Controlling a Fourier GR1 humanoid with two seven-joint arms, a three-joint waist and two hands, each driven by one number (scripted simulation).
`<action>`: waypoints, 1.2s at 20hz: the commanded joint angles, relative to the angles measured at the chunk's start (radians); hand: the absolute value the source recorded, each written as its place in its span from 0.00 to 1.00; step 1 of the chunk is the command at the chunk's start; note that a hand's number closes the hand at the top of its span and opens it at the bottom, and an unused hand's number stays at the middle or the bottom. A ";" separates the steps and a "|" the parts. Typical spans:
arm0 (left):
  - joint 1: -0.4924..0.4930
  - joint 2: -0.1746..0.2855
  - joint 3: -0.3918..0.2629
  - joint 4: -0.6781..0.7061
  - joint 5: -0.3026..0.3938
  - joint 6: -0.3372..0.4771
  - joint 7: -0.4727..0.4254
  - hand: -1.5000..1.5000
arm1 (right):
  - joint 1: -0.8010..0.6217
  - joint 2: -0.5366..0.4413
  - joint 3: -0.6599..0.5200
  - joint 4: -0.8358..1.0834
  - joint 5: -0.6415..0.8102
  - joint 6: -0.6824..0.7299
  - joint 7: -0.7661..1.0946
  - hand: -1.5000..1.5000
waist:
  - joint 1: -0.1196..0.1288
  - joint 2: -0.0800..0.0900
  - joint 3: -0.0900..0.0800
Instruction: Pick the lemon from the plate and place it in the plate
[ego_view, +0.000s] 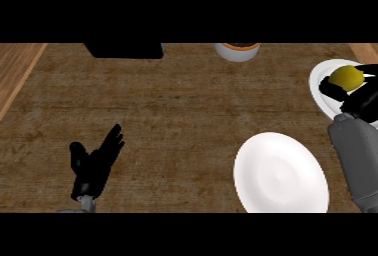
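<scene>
Left hand (96, 162) low at left, open, fingers up. Brown counter (184, 110). Right of centre, white near plate (280, 172). At the right edge, far plate (322, 92) with lemon (345, 76) on it, right hand (362, 100) curled round the lemon.

The counter (184, 110) is a dark brown, streaky surface with a paler wooden strip (18, 75) running outside the left hand (92, 162), which shows open near the lower edge. Far ahead of that hand a black block (123, 50) sits at the counter's back edge. A pale cup (238, 51) with a brownish rim stands further toward the right hand (359, 95). One white plate (280, 172) lies just inside the right forearm. A second white plate (322, 87) lies beneath the right hand, cut by the view's edge.
</scene>
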 joint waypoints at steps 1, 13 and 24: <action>-0.045 0.016 0.012 0.013 0.002 -0.010 0.031 0.50 | -0.073 -0.099 -0.080 0.153 -0.150 -0.035 -0.147 1.00 | 0.012 0.006 0.001; -0.096 -0.016 0.003 0.043 -0.003 -0.006 0.010 0.50 | -0.094 -0.288 -0.240 0.452 -0.387 0.187 -0.376 1.00 | 0.037 0.022 0.003; -0.046 -0.015 -0.006 0.010 0.003 -0.019 0.007 0.50 | -0.067 -0.311 -0.332 0.511 -0.508 0.429 -0.650 0.00 | 0.047 0.025 0.011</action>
